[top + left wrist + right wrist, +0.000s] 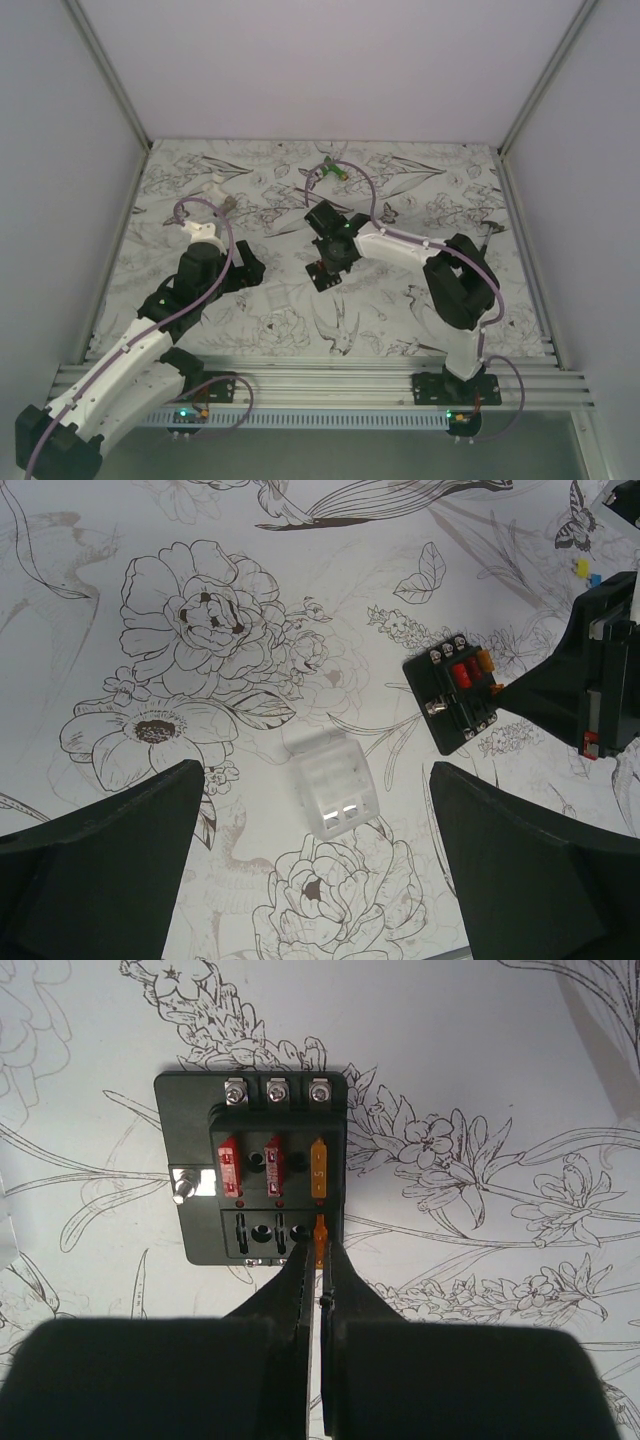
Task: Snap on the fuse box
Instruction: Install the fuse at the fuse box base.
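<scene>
Fuse box (255,1175) lies flat on the flower-printed surface (500,1060), mid-field, two red fuses and one orange in its far row. Right gripper (319,1260) is closed tight, tips at a second orange fuse (321,1232) on the box's near edge — whether it is pinched cannot be told. Left gripper (316,860) is spread wide, holding nothing, above a clear plastic cover (335,795) lying just beside the box.

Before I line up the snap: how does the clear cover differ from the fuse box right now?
The fuse box is black and opaque, with red and orange fuses showing; the clear cover is translucent white and looks hollow. The right gripper has its closed tips at one edge of the fuse box; the clear cover lies untouched, apart from it. Both rest on the flower-printed table.
</scene>
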